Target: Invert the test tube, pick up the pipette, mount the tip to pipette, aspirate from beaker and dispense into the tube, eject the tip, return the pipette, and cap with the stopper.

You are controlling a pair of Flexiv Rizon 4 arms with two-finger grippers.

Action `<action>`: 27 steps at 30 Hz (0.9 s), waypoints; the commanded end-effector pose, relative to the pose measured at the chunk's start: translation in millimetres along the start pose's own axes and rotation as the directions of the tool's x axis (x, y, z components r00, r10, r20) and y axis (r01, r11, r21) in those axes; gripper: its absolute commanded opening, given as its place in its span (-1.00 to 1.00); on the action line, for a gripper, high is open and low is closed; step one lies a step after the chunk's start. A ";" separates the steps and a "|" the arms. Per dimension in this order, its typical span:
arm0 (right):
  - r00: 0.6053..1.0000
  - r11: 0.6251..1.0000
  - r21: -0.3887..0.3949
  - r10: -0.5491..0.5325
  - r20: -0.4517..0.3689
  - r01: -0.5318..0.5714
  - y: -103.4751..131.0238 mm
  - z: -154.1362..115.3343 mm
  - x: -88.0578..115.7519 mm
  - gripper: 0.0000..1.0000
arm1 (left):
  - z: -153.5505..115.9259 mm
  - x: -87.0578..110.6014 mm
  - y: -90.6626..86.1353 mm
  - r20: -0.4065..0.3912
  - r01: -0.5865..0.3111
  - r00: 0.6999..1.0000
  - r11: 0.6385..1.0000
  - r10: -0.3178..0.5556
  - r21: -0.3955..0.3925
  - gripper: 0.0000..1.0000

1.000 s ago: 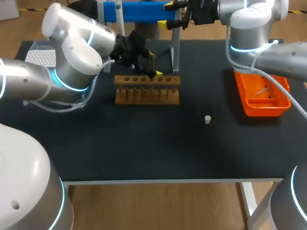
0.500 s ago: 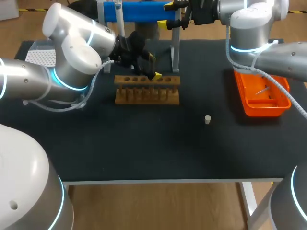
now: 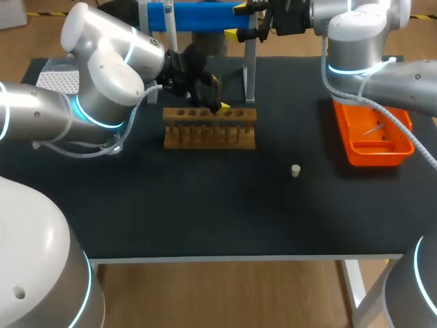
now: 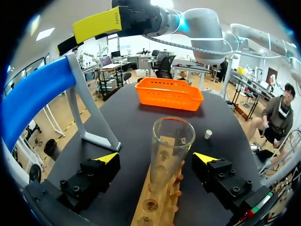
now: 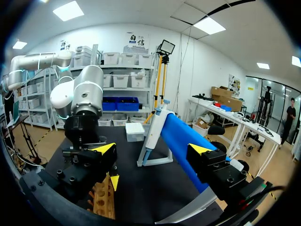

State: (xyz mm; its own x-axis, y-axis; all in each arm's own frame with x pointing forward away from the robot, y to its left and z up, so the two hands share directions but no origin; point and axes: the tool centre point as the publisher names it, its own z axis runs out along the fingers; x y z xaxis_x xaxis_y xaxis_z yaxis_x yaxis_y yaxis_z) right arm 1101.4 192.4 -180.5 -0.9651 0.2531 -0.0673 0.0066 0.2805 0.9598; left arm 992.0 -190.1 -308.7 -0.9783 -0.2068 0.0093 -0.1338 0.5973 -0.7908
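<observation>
Tube (image 4: 171, 141): sits in a hole of the rack (image 4: 149, 207), between the fingers of the left gripper (image 4: 156, 158).
Axis: the long axis is vertical, or very nearly so.
Pointing: the open mouth faces up and the closed end goes down into the rack.
Contents: the glass is clear and looks empty.
Left jaws: spread, with one finger on each side of the glass and a gap on both sides, so neither touches it.
Right jaws: spread, with the right gripper (image 5: 153, 149) up at the blue bar of the stand (image 5: 181, 141), close to the pipette (image 5: 151, 134). It seems to pinch nothing.
Step in hand: with the mouth already up, I judge the inverting done. The left gripper now needs to clear the tube, and the pipette pick comes next.
Doing it well: keep the left fingers wide. Draw back along their own line rather than sideways, so neither tip clips the rim, and avoid brushing the rack.
Pipette grasp: bring the right fingers square onto the body, not the bar, and close fully before lifting it off the stand.
Risk: the tube is tall and probably loose in its hole, so a side knock could tilt it or pull it out.
Waiting: the stopper (image 3: 295, 171) lies on the table well apart from the rack, and the tray (image 3: 372, 133) is beyond it.
</observation>
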 end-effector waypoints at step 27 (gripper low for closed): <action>0.989 0.997 0.054 -0.062 0.138 0.055 -3.6 -72.8 20.9 1.00 | 0.5 -0.9 -0.7 -0.002 0.001 1.000 1.000 -0.001 -0.003 1.00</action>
State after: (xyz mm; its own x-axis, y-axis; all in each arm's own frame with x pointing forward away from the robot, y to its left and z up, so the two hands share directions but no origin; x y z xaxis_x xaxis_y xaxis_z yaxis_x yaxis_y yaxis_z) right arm 1095.4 153.9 -173.8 -0.9379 0.3148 -0.1457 -0.0330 0.3373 0.9408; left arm 991.9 -190.6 -308.3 -0.9781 -0.2078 0.0083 -0.1341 0.5993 -0.7892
